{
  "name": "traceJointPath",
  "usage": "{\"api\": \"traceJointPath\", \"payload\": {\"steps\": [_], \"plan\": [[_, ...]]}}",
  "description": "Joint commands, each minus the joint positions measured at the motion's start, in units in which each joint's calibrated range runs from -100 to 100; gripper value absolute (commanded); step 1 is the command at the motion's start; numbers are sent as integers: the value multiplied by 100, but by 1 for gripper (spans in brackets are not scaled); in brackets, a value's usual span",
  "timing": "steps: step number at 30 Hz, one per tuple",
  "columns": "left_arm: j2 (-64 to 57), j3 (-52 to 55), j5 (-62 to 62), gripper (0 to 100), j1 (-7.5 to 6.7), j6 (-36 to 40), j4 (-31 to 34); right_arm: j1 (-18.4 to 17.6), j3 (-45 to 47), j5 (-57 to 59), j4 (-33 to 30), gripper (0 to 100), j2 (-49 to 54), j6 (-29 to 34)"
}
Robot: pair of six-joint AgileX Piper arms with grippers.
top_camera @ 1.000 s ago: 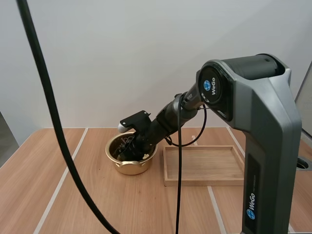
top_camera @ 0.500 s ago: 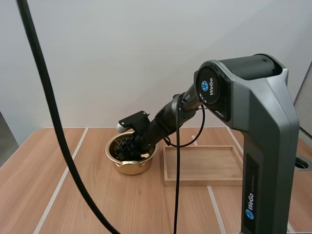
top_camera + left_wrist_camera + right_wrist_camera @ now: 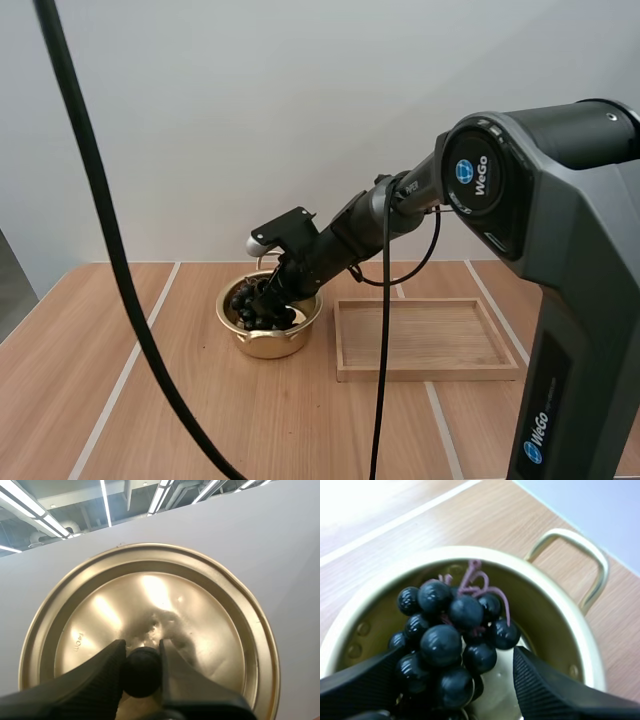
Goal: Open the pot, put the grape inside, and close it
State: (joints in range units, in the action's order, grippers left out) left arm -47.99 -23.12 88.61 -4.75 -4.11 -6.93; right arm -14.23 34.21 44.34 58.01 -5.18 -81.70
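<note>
A gold pot [image 3: 270, 345] stands open on a wooden surface [image 3: 200, 420], with an empty wooden tray [image 3: 420, 372] just beside it at its 3 o'clock. The right arm slants down to the pot from about 2 o'clock.

Close up, the right end effector [image 3: 455, 655] hangs inside the pot's mouth, its two black fingers spread apart. A bunch of dark grapes [image 3: 450, 640] lies between them, its pinkish stem pointing up. The bunch sits in the pot, heaped high enough to show just above the rim. One finger brushes the grapes. The other stands clear, with bare pot floor showing in the gap (so the bunch appears to be let go rather than pinched). The wide spread probably serves to let the fruit settle without being dragged back out.

The left end effector [image 3: 141, 645] is clamped on the black knob [image 3: 141, 672] of the gold lid [image 3: 150, 595]. It holds the lid up in the air against a pale wall, probably to leave the pot's mouth free for the right arm.

Opening looks done and the grapes look delivered, so closing the pot remains.
</note>
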Motion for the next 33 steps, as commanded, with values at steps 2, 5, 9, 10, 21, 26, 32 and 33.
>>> {"api": "traceJointPath", "payload": {"steps": [2, 5, 9, 10, 21, 26, 32, 33], "plan": [[-31, -46, -132, 0, -15, -3, -10, 22, 79, 336, -129, 100, 82, 99], [-31, -46, -132, 0, -15, -3, -10, 22, 79, 399, -93, 100, 94, 99], [-31, -46, -132, 0, -15, -3, -10, 22, 79, 396, -66, 100, 94, 99], [-31, -46, -132, 0, -15, -3, -10, 22, 79, 396, -39, 100, 94, 99], [-31, -46, -132, 0, -15, -3, -10, 22, 6, 551, 27, 100, 329, 99], [-31, -46, -132, 0, -15, -3, -10, 22, -62, 591, 14, 100, 715, 122], [-31, -46, -132, 0, -15, -3, 30, 22, -121, 591, -10, 100, 1162, 226], [-31, -46, -132, 0, -15, -3, 32, 22, -120, 540, -10, 100, 1251, 227]]}}
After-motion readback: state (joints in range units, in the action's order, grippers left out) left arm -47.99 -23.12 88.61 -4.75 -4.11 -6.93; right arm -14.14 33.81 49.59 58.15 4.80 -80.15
